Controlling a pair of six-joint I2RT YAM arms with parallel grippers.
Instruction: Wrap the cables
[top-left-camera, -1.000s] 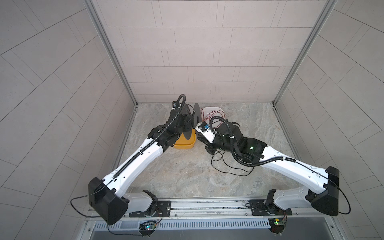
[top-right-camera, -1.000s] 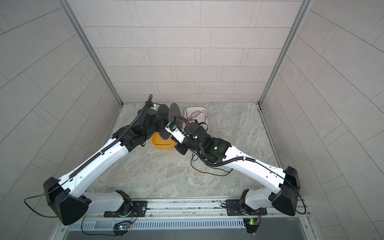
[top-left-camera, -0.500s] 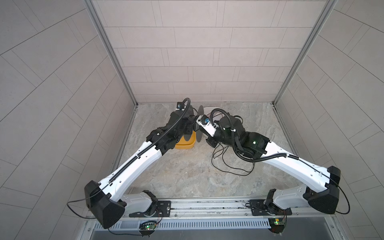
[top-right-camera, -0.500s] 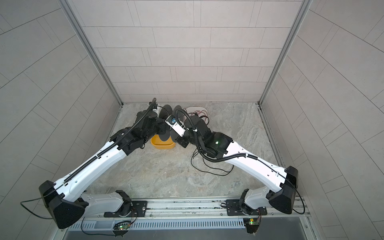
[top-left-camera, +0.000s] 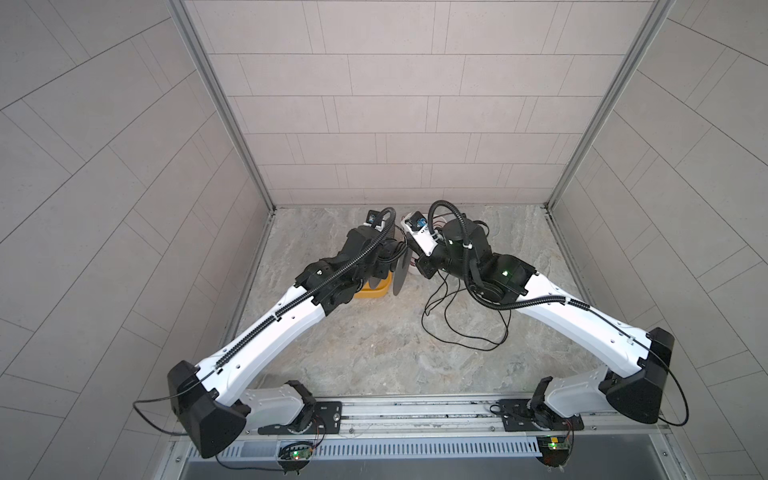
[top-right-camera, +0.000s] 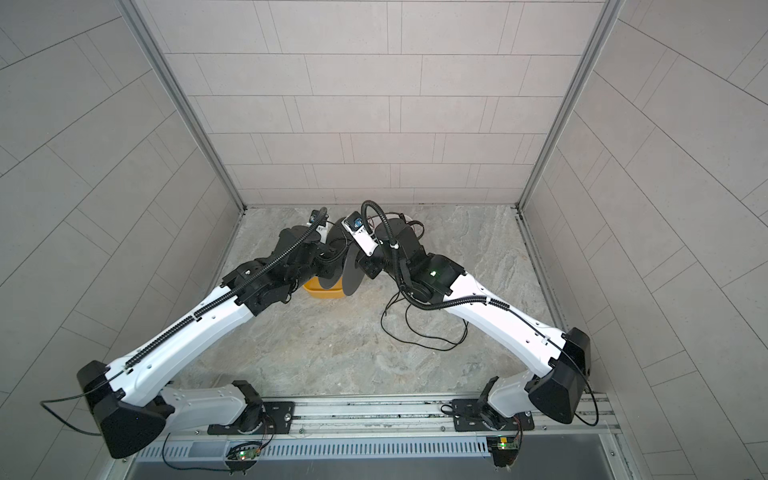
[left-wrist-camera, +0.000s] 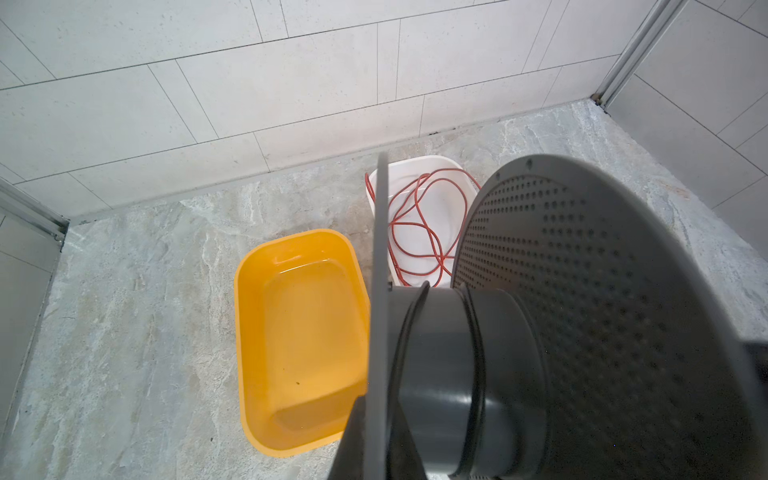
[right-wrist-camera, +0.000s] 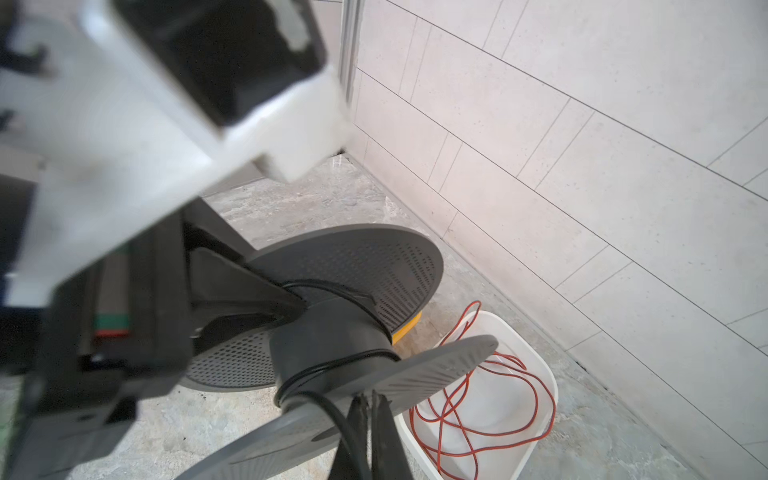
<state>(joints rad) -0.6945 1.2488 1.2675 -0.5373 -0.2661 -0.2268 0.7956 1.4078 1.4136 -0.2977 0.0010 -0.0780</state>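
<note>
Now left gripper (left-wrist-camera: 376, 415) clamps one spool (left-wrist-camera: 457, 374); right gripper (right-wrist-camera: 369, 419) pinches one black cable (right-wrist-camera: 332, 409).

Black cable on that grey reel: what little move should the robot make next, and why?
Probably carry the black cable once more round the hub of the grey reel. The left gripper clamps one flange, the right gripper seems shut on the cable beside the hub, only a few turns are on, and loops lie loose on the floor.

a yellow tub (left-wrist-camera: 307, 324) sits on the grey marbled table (left-wrist-camera: 137, 291) by a tiled wall (left-wrist-camera: 291, 83). just beside it, a white tub (left-wrist-camera: 419, 160) holds a looped red wire (left-wrist-camera: 432, 241).
</note>
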